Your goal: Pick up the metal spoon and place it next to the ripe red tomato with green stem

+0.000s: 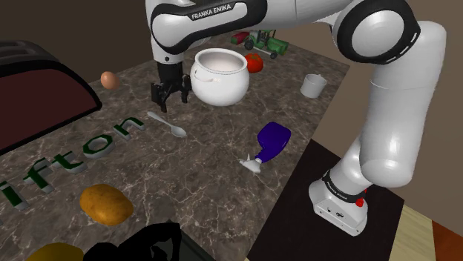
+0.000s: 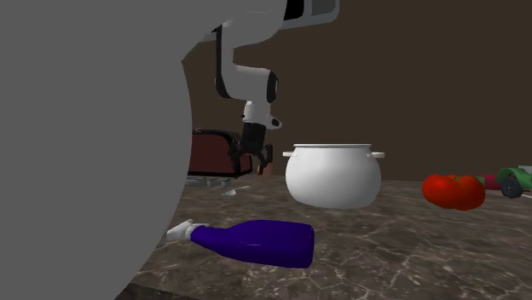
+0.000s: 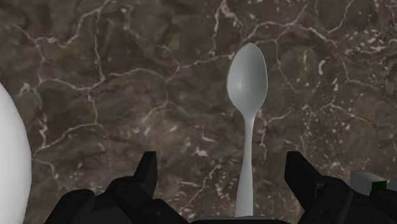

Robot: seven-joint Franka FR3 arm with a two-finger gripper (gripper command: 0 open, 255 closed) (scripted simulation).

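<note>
While the gripper (image 1: 168,102) hangs above the counter (image 1: 215,174) with its fingers wide apart, it holds nothing. The grey spoon (image 3: 247,95) lies flat under it near the counter's middle, its handle between the fingers (not touched). A white pot (image 1: 219,76) stands just beside. The red tomato (image 1: 254,62) sits behind the pot, near the counter's far edge.

A plain grey spoon (image 1: 167,124) lies flat near the middle of the dark marbled worktop (image 1: 215,170). The glossy red tomato (image 1: 254,63) with a green stem sits upright, well apart from the spoon, near the worktop's far edge in the shoulder view.
</note>
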